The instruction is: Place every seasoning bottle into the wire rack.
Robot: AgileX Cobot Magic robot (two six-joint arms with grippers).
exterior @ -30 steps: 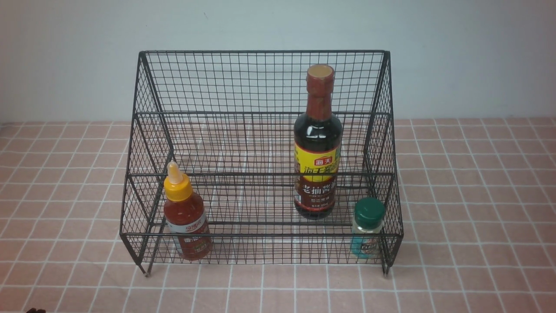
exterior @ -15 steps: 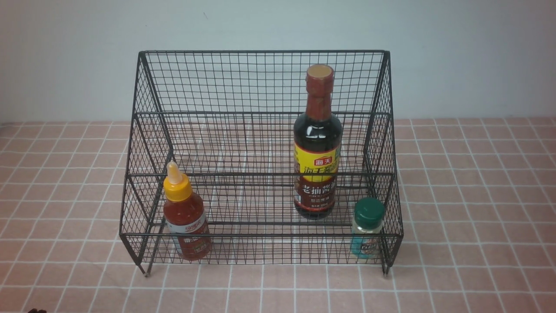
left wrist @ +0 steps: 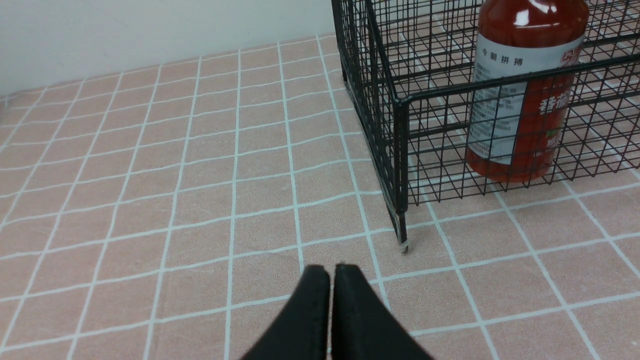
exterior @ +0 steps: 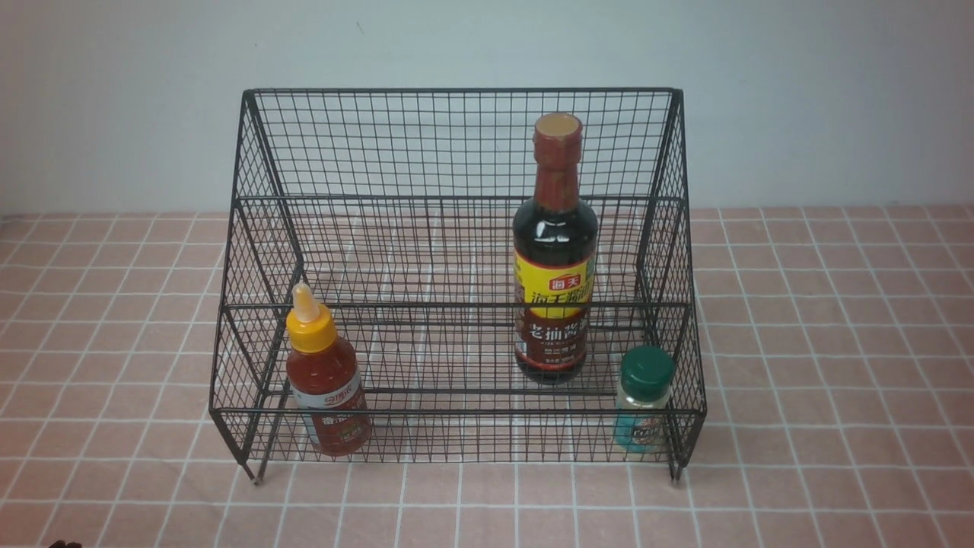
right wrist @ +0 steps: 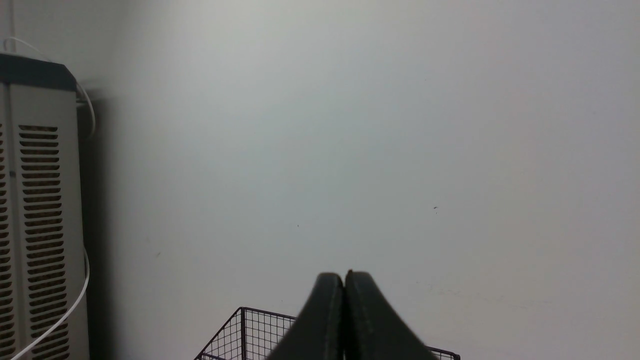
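The black wire rack (exterior: 456,144) stands mid-table. Inside it stand three seasoning bottles: a red sauce bottle (exterior: 326,384) with a yellow nozzle cap at front left, a tall dark soy bottle (exterior: 555,259) on the step behind, and a tiny green-capped jar (exterior: 644,399) at front right. In the left wrist view my left gripper (left wrist: 331,270) is shut and empty over the tiles, short of the rack's (left wrist: 395,125) front left corner, with the red sauce bottle (left wrist: 525,90) behind the mesh. My right gripper (right wrist: 344,276) is shut and empty, raised facing the wall above the rack's top edge (right wrist: 240,325).
A pink tiled cloth (exterior: 837,342) covers the table, with a pale wall (exterior: 114,99) behind. A grey vented cabinet (right wrist: 35,210) with a white cable stands to one side in the right wrist view.
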